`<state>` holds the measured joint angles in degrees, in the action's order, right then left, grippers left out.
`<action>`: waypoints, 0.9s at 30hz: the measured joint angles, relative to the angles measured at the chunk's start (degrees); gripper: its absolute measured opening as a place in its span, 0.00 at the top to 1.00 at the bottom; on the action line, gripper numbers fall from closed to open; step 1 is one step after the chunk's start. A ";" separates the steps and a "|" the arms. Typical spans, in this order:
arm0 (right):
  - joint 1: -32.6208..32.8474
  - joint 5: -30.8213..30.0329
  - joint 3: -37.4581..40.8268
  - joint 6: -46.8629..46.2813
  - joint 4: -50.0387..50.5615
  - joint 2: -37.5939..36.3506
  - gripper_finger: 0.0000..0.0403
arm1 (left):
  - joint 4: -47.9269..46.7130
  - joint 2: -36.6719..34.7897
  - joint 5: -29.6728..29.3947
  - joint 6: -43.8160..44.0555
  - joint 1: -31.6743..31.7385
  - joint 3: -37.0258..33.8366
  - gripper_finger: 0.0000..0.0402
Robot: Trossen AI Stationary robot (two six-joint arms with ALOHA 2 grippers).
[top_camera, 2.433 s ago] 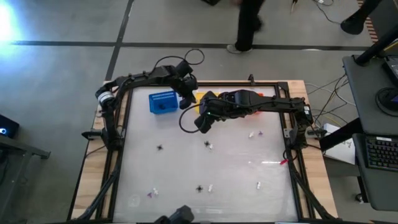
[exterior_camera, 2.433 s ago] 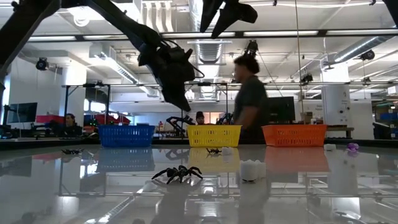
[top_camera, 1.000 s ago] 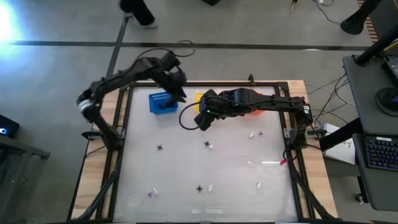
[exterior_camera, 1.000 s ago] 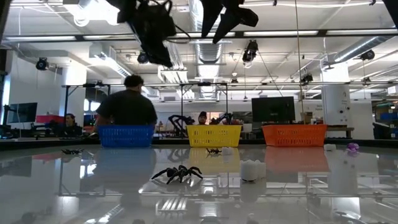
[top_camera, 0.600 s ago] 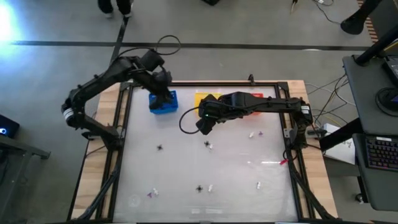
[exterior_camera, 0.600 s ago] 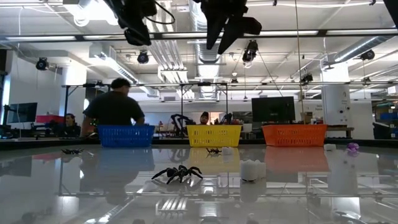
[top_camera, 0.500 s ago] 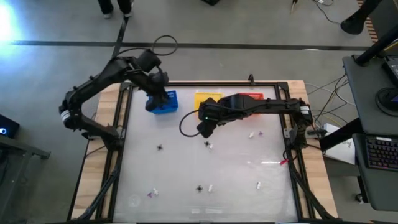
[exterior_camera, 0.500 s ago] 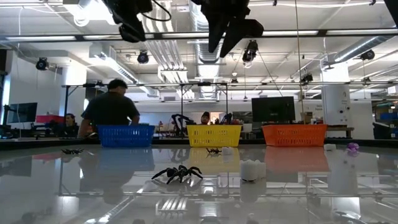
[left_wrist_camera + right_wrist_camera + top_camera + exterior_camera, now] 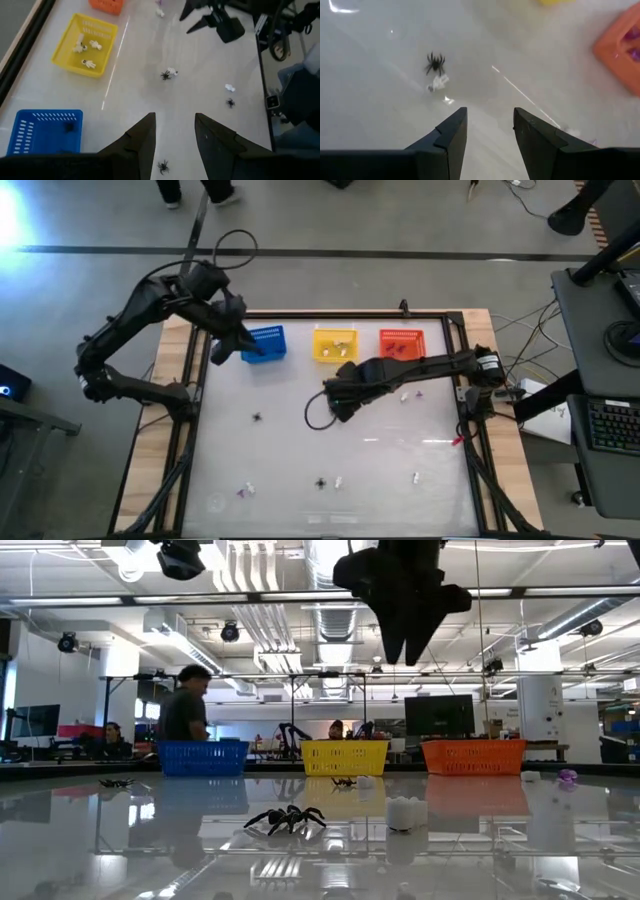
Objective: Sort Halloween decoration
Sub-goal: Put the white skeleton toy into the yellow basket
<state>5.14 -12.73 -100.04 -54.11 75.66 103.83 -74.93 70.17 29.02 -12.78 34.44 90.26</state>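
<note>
The Halloween decoration lies scattered on the white table: black spiders (image 9: 257, 418) (image 9: 321, 482), whitish pieces (image 9: 338, 481) (image 9: 415, 477) and purple pieces (image 9: 240, 492). A spider (image 9: 435, 62) and a whitish piece (image 9: 438, 83) lie side by side just ahead of my right gripper (image 9: 490, 122), which hangs open above the table's middle (image 9: 338, 410). My left gripper (image 9: 175, 125) is open and empty, raised beside the blue basket's left edge (image 9: 220, 348). The blue basket (image 9: 47, 132) holds a spider (image 9: 67, 127). The yellow basket (image 9: 87, 45) holds whitish pieces.
Blue (image 9: 265, 343), yellow (image 9: 335, 345) and orange (image 9: 400, 343) baskets stand in a row along the far edge. Whitish and purple pieces (image 9: 410, 394) lie right of my right gripper. People stand in the room beyond the table (image 9: 185, 710).
My left gripper has risen and swung toward the table's left edge, passing over the blue basket to its left side. My right gripper has come down and toward the near edge, over the spider and whitish piece at the table's middle. The left has opened; the right stays open.
</note>
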 joint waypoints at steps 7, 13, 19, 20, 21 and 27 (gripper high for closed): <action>4.47 1.44 0.95 -6.04 0.52 0.00 0.62 | -0.24 -2.40 0.00 3.26 0.02 0.00 0.70; 8.37 3.71 0.95 -15.45 0.49 -0.02 0.63 | -3.03 -3.99 0.00 0.81 0.02 -0.02 0.70; 12.37 3.76 0.95 -28.63 0.35 -0.02 0.63 | -4.37 -6.13 0.00 -2.64 0.07 -0.02 0.70; 12.96 3.76 0.95 -30.29 0.35 -0.02 0.63 | -4.42 -6.46 0.00 -2.90 0.07 -0.02 0.70; 13.53 3.75 0.95 -32.04 0.34 -0.02 0.63 | -4.44 -6.77 0.02 -3.13 0.04 -0.02 0.70; 16.87 3.78 0.96 -42.48 -0.31 0.11 0.63 | -4.44 -8.17 0.01 -5.42 0.04 -0.02 0.70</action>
<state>22.01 -8.95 -99.07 -96.60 75.35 103.94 -79.37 62.00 29.02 -18.19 34.48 90.24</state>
